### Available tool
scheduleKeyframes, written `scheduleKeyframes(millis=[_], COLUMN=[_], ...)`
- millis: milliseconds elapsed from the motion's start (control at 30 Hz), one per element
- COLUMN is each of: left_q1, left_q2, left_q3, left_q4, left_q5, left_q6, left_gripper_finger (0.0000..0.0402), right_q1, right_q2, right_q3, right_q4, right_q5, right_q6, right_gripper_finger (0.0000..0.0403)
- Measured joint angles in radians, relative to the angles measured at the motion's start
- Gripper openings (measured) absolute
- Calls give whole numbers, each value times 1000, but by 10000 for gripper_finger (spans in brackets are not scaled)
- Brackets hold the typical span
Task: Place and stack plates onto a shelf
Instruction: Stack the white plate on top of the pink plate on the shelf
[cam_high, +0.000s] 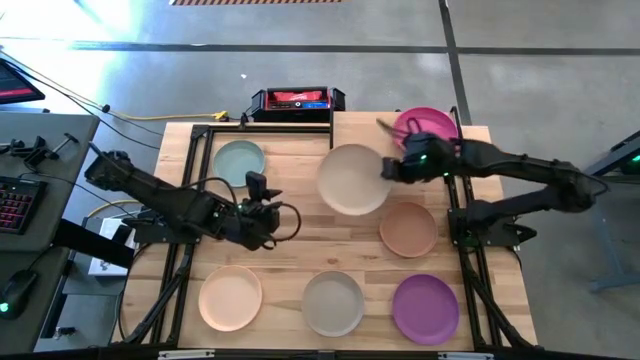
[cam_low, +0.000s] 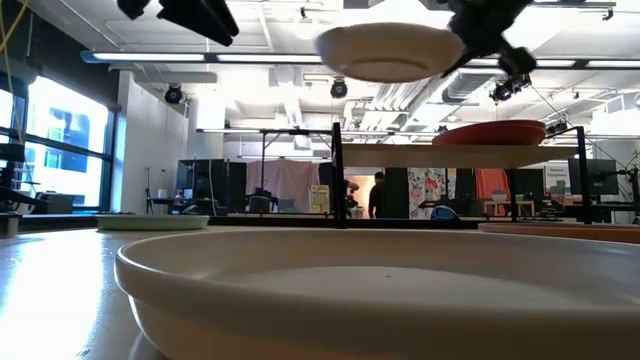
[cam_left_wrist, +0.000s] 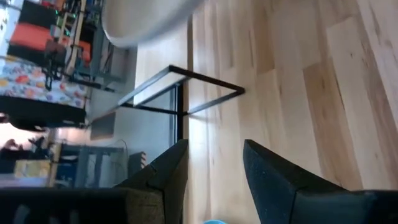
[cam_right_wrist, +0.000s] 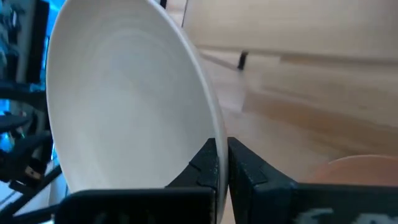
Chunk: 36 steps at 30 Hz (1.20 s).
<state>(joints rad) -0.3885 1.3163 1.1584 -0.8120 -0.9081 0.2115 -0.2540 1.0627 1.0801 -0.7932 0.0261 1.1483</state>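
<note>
My right gripper (cam_right_wrist: 222, 163) is shut on the cream plate (cam_high: 352, 178), which hangs in the air (cam_low: 390, 50) above the table's far middle. A magenta plate (cam_high: 425, 125) lies behind it at the far right. In the low view a reddish plate (cam_low: 490, 133) rests on the raised shelf (cam_low: 400, 156). The teal (cam_high: 238, 162), tan (cam_high: 408, 228), peach (cam_high: 230, 297), pale grey (cam_high: 333, 302) and purple (cam_high: 425, 308) plates lie flat on the tabletop. My left gripper (cam_high: 270, 215) hovers open (cam_left_wrist: 214, 168) left of centre, touching nothing. My right gripper pinches the cream plate's rim (cam_right_wrist: 214, 134) between its two fingers, on the side of the plate toward the table's right (cam_high: 383, 170). The fingers come in slanting down from the right, one over the rim and one under it. The plate is lifted clear and roughly level.
Thin black frame posts (cam_high: 210, 140) stand at the table's far left and along both sides. A black and red box (cam_high: 297, 100) sits beyond the far edge. Bare wood lies between the teal plate and the front row of plates.
</note>
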Motion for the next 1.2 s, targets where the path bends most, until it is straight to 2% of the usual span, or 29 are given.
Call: scheduleKeyframes(millis=[200, 567, 900, 1200], left_q1=[40, 100, 103, 103], left_q2=[0, 0, 0, 0], left_q3=[0, 0, 0, 0], left_q4=[4, 90, 123, 122], left_q5=[60, 64, 90, 98], left_q6=[-46, -45, -45, -53], left_gripper_finger=[145, 145, 145, 145], right_q1=[-137, -459, -693, -808], right_q2=[-148, -330, -333, -304], right_q3=[0, 0, 0, 0], right_q4=[-133, -334, -345, -355], right_q5=[2, 5, 5, 5], right_q6=[-50, -140, -165, -89], right_gripper_finger=[0, 0, 0, 0])
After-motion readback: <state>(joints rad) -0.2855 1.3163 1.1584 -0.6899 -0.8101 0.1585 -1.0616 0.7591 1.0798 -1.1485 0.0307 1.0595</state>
